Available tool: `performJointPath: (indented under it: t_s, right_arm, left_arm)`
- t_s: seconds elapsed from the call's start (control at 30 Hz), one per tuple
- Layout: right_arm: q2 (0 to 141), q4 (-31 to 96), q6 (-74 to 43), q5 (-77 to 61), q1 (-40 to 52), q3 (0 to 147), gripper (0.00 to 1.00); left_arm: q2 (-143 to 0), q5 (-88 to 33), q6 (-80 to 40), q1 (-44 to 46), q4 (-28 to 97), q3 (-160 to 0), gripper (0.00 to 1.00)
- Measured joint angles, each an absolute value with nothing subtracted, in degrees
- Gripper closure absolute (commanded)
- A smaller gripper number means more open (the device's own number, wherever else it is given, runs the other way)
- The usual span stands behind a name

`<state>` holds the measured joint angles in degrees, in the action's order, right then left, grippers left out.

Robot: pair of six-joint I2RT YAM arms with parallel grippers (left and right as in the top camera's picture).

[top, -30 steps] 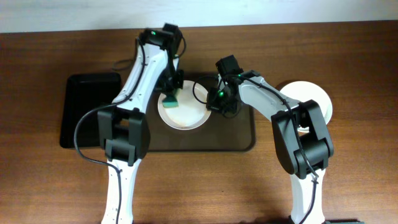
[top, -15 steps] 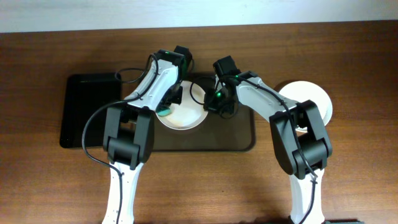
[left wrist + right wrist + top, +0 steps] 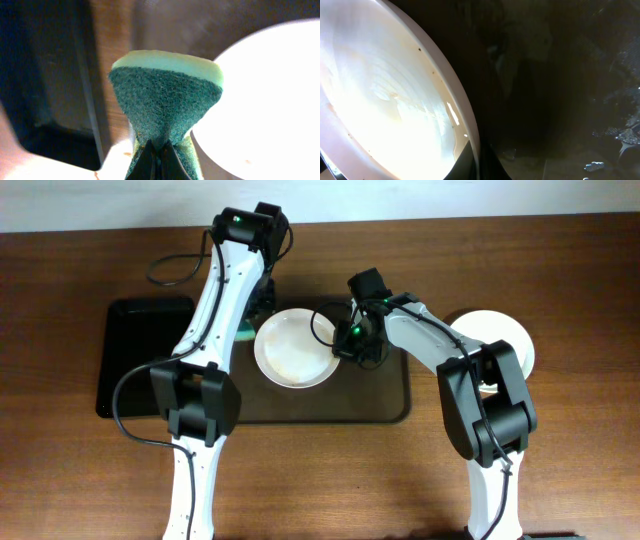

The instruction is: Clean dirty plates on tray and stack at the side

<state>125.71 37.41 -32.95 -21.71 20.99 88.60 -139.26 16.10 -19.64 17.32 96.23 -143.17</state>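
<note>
On the wooden desk (image 3: 560,270) the largest thing is the brown tray (image 3: 385,408) in the middle, and a black tray (image 3: 135,370) lies to its left. At the right side, well apart from the work, a white stack of plates (image 3: 508,332) waits. The plate (image 3: 293,350) being cleaned sits on the left part of the brown tray, and a faint yellowish smear (image 3: 290,366) shows in its middle, so I judge the cleaning is not finished. The right jaws are closed on the plate's right rim and hold only a thin edge. The left jaws are closed tightly on the green sponge (image 3: 167,95), which hangs just beside the plate's left rim, over the left edge of the brown tray, and seems not to touch the plate. The risk I see is this: if the sponge presses hard on the far side, the plate may turn or slip out of the narrow rim hold. Also, if it is carried to the stack too early, the dirt goes there too.
</note>
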Motion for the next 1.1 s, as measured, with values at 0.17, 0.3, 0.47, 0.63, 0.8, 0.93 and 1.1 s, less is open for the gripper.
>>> performJointPath:
  t_s: [0.17, 0.3, 0.47, 0.63, 0.8, 0.93, 1.1]
  right_arm:
    - [125.71, 37.41, -32.95, -21.67, 20.99, 88.60, 0.96]
    - [125.69, 37.41, -32.97, -21.54, 20.99, 88.60, 0.96]
    - [125.67, 37.41, -32.86, -21.43, 20.99, 88.60, 0.96]
    - [125.67, 37.36, -32.56, -21.50, 20.99, 88.60, 0.96]
    - [125.73, 37.26, -32.56, -22.98, 22.72, 88.60, 0.96]
    - [125.71, 37.41, -32.69, -21.87, 20.93, 88.60, 0.96]
    - [125.67, 37.52, -30.94, -22.28, 20.62, 88.60, 0.96]
  left_arm:
    - [-139.31, 4.78, -16.21, 18.26, 88.36, -136.16, 0.99]
    - [-139.31, 0.47, -14.96, 19.14, 74.37, -126.26, 0.99]
    - [-138.98, -0.69, -10.17, 19.55, 68.03, -118.72, 0.99]
    - [-138.12, 7.90, -9.30, 19.25, 76.12, -116.95, 0.99]
    - [-138.28, 15.97, -10.07, 16.27, 85.95, -120.70, 0.99]
    - [-139.70, 22.28, -11.84, 11.27, 93.12, -134.52, 0.99]
    - [-139.70, 15.86, -12.78, 11.35, 96.53, -154.19, 0.99]
